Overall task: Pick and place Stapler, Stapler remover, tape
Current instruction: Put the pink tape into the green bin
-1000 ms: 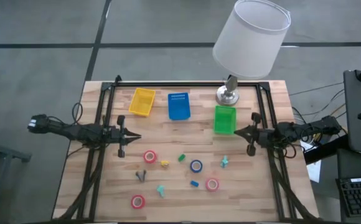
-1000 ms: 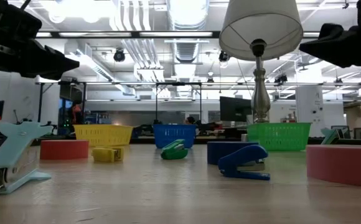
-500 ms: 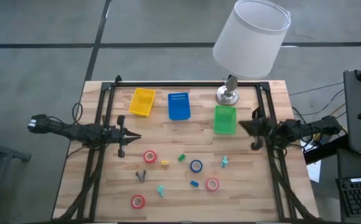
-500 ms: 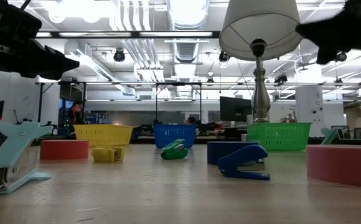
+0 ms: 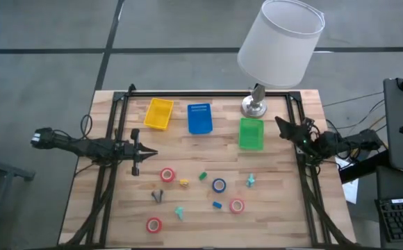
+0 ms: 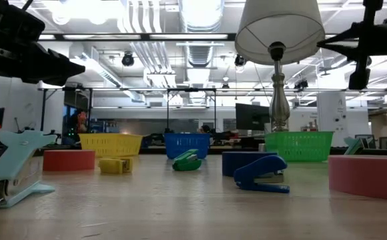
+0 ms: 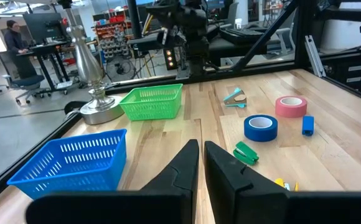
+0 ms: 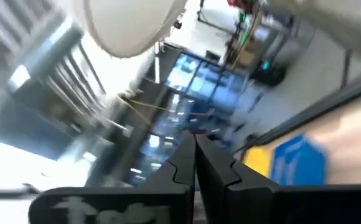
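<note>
The blue tape point(image 5: 219, 185), at six o'clock from the blue basket point(image 5: 200, 119), looks light and stiff; pinch across its rim. Both the left gripper point(image 5: 148, 153) and the right gripper point(image 5: 279, 123) have their fingers pressed together.

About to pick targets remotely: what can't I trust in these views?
- Right wrist view: motion-blurred, aimed past the table; lamp shade fills the top.
- High view: dark item too small to identify.
- Low view: right red tape cut off by the frame edge.

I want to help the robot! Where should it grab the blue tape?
The blue tape lies flat with its hole facing up. Probably best to come straight down and pinch across its outer rim, or put one finger in the hole and squeeze one wall.
</note>
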